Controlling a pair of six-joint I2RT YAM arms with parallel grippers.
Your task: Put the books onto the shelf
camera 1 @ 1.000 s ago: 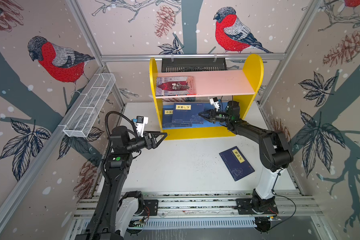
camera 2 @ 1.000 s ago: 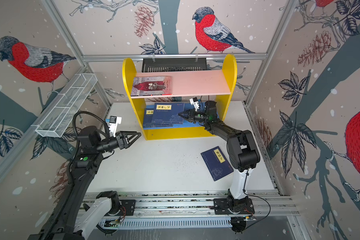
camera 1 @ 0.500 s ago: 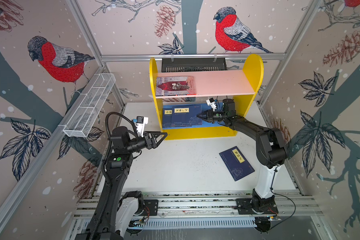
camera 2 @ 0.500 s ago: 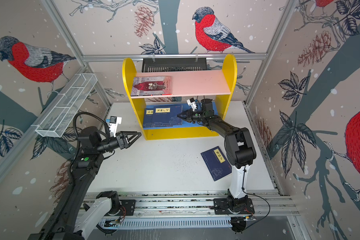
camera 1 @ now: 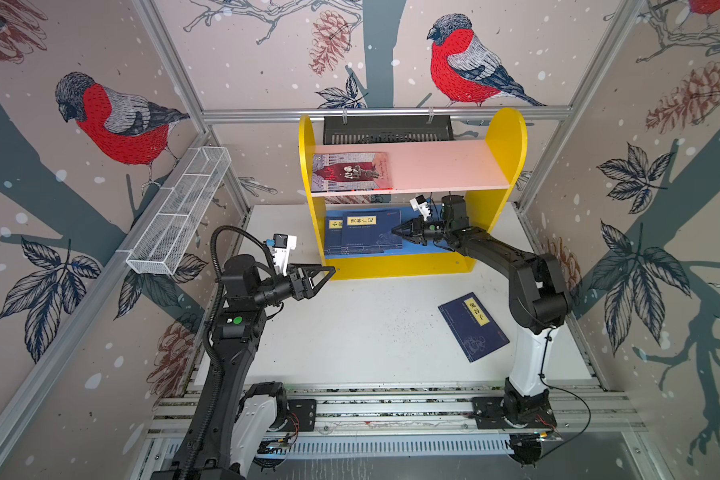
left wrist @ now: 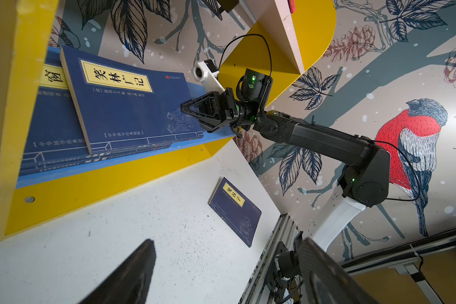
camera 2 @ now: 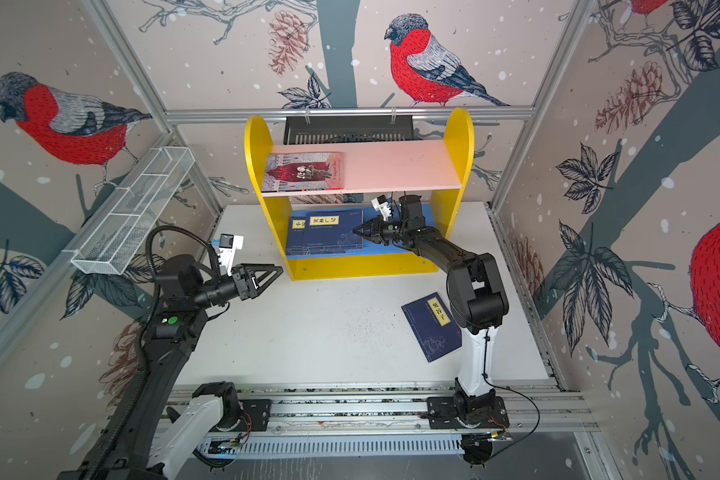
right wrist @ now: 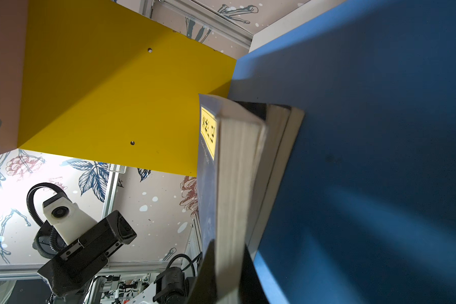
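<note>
While both arms are in shot, we log the white table first, bare across its middle. Shelf stands at the back of the table, yellow sides and base, pink board above, blue board below. Right arm reaches from the right of the table into the lower tier. Left arm is raised over the left of the table, pointing at the shelf. Red book lies flat on the pink board, at its left end, against the side panel. Navy stack lies flat on the left of the blue board, and we count two books under the top book, which sits skewed on them with its yellow label up. Loose book, navy, lies flat on the table at front right, just beside the right arm's upright link and well apart from the shelf. Right gripper is at the top book's right edge. The right wrist view shows its fingers clamped on either side of that book's page edge, so we call it gripping the top book. Left gripper hovers just in front of the shelf's left side panel, not touching it. The left wrist view shows its jaws spread wide with nothing between them.
</note>
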